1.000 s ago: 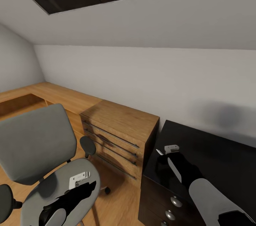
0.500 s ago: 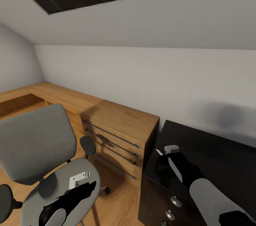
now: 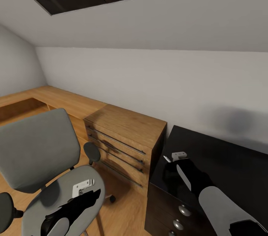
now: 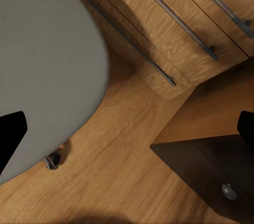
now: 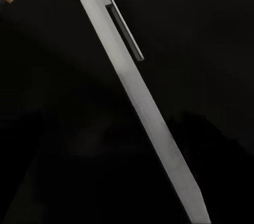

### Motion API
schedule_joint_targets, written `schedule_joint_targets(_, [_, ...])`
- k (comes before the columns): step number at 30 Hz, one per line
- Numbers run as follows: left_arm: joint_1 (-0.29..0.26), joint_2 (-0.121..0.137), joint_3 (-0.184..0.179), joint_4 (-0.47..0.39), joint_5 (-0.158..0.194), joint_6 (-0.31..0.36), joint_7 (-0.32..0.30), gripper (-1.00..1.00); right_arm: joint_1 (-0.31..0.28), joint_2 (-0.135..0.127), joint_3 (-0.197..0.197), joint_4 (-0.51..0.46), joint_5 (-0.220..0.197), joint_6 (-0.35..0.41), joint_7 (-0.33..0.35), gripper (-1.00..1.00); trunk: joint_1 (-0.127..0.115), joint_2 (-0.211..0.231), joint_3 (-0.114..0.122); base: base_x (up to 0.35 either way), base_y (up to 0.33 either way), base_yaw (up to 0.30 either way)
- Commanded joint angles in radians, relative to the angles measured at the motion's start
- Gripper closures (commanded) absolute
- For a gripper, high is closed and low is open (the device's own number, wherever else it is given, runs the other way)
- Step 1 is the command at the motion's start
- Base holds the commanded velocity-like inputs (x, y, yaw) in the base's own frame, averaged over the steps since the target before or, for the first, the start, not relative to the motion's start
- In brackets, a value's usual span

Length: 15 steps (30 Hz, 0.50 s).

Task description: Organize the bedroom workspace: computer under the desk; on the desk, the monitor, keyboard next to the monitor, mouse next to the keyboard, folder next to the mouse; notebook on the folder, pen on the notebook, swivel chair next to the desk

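Since the right gripper [image 3: 175, 159] is clamped on the pen [image 5: 138, 109] over the desk [image 3: 230, 161] near its left front corner, that arm's the obvious one. Pen runs lengthwise along the fingers. Left gripper [image 3: 83, 187] hangs spread over the chair [image 3: 56, 199] seat.

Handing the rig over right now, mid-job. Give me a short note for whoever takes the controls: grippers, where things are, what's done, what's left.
Left gripper: open, empty, hovering over the swivel chair seat.
Right gripper: over the near corner of the desk, with the pen right at its fingers. I cannot tell whether it is gripped or loose.
The chair stands in front of the wooden dresser, beside the desk's end. The visible part of its seat is bare.
Left: put the pen on top of the notebook, move the chair next to the desk, and check the rest of the desk layout.
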Motion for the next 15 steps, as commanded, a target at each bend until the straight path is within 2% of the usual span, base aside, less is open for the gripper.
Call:
schedule_joint_targets(1, [-0.001, 0.001, -0.002, -0.002, 0.008, 0.0, 0.009, -1.0, 0.0, -0.002, 0.007, 0.0, 0.002, 0.01, -0.001, 1.0, 0.0, -0.001, -0.001, 0.0, 0.0, 0.0])
schedule_joint_targets(15, [-0.001, 0.002, -0.002, -0.001, 0.009, 0.0, 0.009, -1.0, 0.0, -0.001, 0.007, -0.001, 0.001, 0.03, 0.0, 1.0, 0.0, -0.001, -0.001, 0.0, 0.0, 0.0])
